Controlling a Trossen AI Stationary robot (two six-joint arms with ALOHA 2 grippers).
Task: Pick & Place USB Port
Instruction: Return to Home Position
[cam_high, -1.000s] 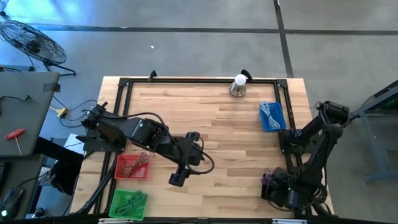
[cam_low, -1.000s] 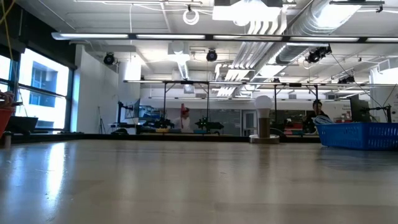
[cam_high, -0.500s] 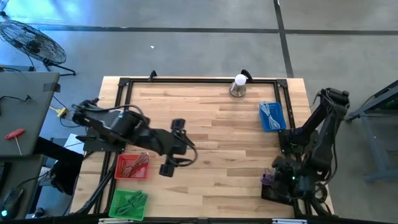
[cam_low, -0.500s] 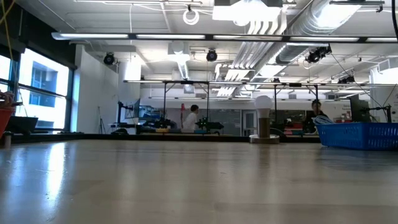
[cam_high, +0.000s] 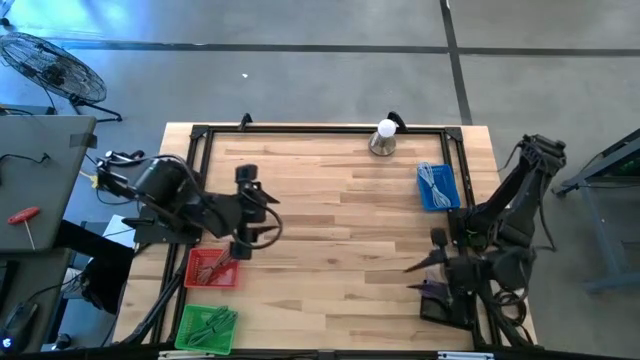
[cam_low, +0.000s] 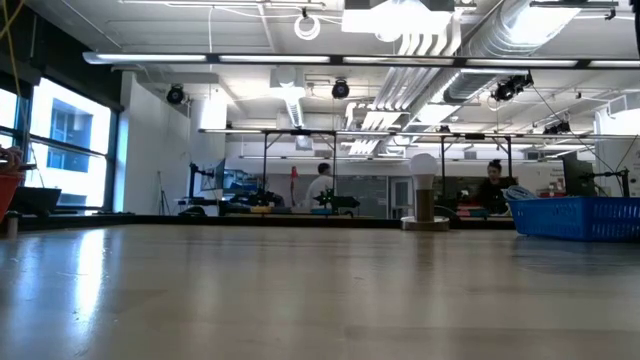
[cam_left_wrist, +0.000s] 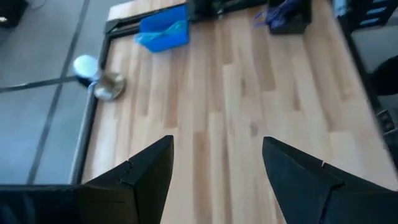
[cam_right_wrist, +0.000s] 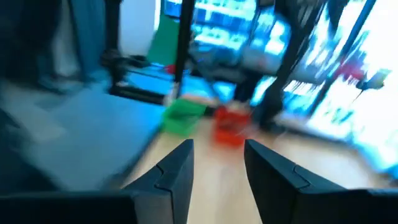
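The left end effector (cam_left_wrist: 217, 146), fingers spread and empty, hangs over the worktop (cam_high: 340, 230) just beside the red bin (cam_high: 190, 270) holding the pink cable (cam_high: 215, 262). The right end effector (cam_right_wrist: 217, 149), likewise spread and empty, is by the black bin (cam_left_wrist: 292, 23) with the purple cable (cam_left_wrist: 273, 12). The light blue cable (cam_high: 433, 180) lies in the blue bin (cam_high: 421, 192).

The table (cam_high: 340, 225) is open through its middle; a bulb stand (cam_high: 383, 139) blocks the far edge, a blue bin (cam_high: 437, 187) the right edge, a red bin (cam_high: 213, 267) and green bin (cam_high: 206, 327) the left.
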